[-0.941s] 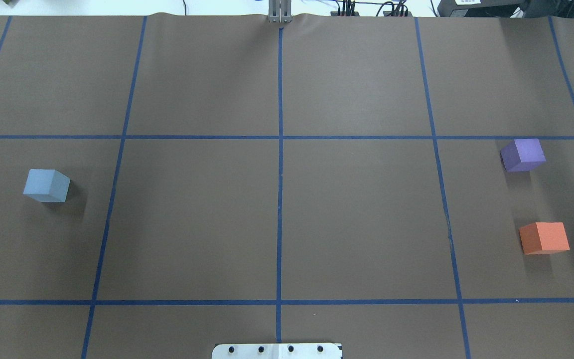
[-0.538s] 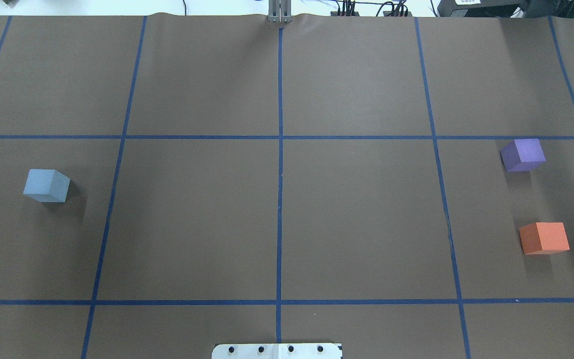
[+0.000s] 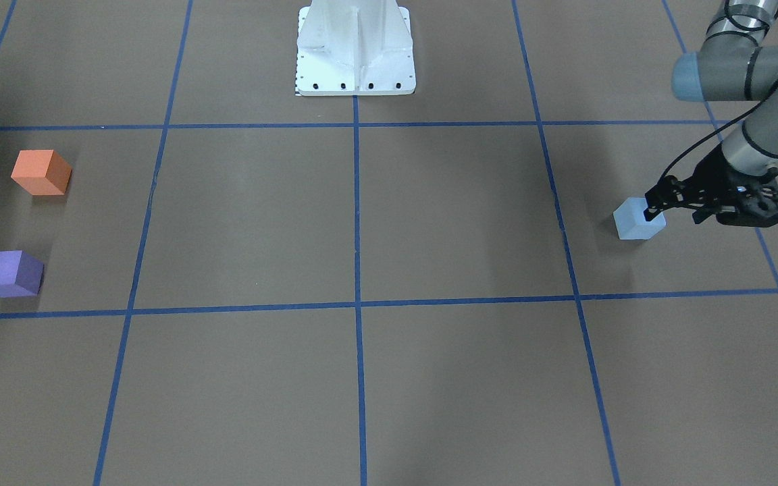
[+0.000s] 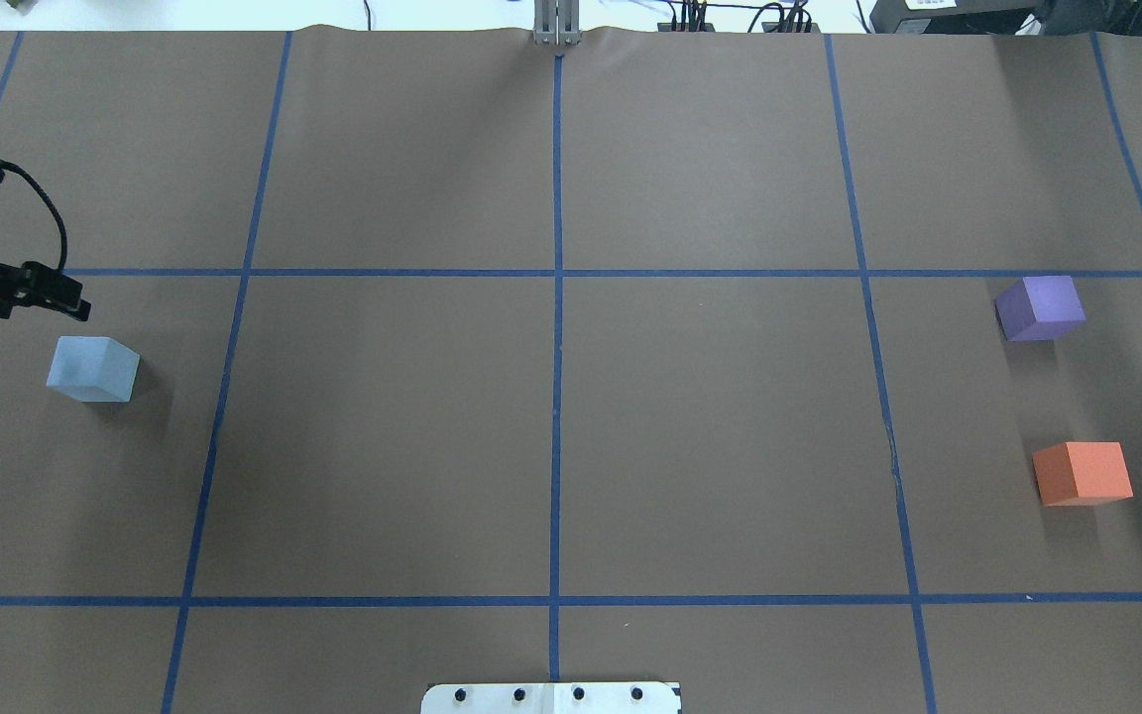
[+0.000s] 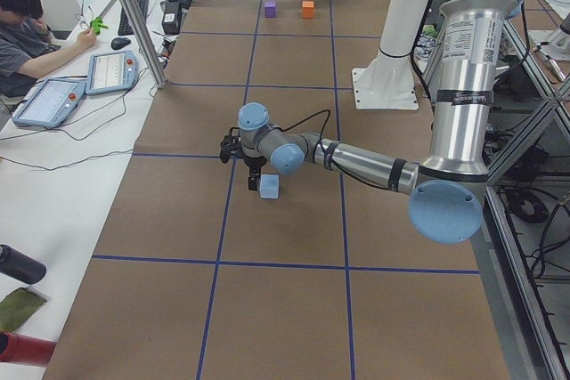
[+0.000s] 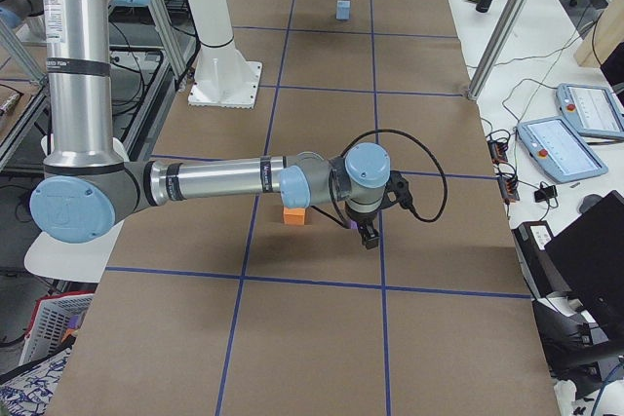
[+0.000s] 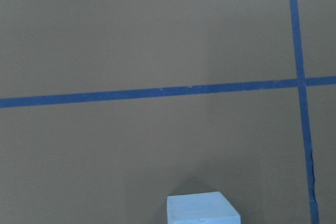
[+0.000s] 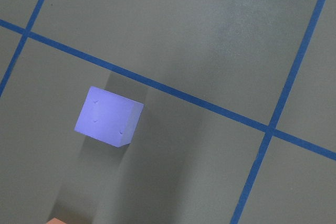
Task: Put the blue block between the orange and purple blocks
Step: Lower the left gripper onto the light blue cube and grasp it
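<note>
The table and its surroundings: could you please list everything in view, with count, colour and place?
blue block: one, light blue, robot's left side of the table
purple block: one, purple, right side, farther from the base
orange block: one, orange, right side, nearer the base
table cover: one, brown with a blue tape grid
base plate: one, white, middle of the robot's edge
operator: one, dark-haired, at the side desk
left gripper: one, black, close above the blue block, apparently open
right gripper: one, black, over the purple and orange blocks; open or shut unclear

Lone block [image 4: 92, 369] lies left; near block [image 4: 1083, 474] lies before far block [image 4: 1040, 308], right.
</note>
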Motion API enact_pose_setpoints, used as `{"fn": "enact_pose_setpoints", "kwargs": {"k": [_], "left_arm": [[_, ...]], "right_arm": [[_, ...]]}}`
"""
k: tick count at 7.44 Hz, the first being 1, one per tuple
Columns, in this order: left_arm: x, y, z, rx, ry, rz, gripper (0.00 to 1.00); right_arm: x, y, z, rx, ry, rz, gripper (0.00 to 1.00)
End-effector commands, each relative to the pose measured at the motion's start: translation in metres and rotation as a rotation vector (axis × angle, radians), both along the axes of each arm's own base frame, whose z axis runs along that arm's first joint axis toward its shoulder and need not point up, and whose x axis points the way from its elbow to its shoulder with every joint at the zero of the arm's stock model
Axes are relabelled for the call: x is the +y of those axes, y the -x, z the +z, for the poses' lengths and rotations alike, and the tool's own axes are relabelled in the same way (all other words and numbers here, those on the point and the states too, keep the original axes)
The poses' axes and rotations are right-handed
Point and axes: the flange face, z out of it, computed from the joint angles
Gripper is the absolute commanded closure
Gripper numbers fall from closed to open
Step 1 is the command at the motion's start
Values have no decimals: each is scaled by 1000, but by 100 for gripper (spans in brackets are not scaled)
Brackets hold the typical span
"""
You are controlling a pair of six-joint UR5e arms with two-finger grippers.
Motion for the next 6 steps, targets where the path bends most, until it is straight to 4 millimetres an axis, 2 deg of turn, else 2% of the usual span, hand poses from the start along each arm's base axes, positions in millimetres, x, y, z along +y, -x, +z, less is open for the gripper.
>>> {"fn": "enact_pose_setpoints", "kwargs": {"k": [1,2,4,5,6], "left_arm": [[12,-21,12,-44,4,3,0],[13,-22,15,-48,8,5,0],[24,-45,23,-80,1,36,0],[26,-50,25,-82,2,47,0],[29,-53,26,-84,4,56,14]], "right_arm": [[0,0,1,-1,2,-1,0],[0,0,1,-1,2,-1,0],[1,1,2,-1,3,-2,0],[1,1,2,-1,3,-2,0],[1,1,2,-1,3,-2,0]]}}
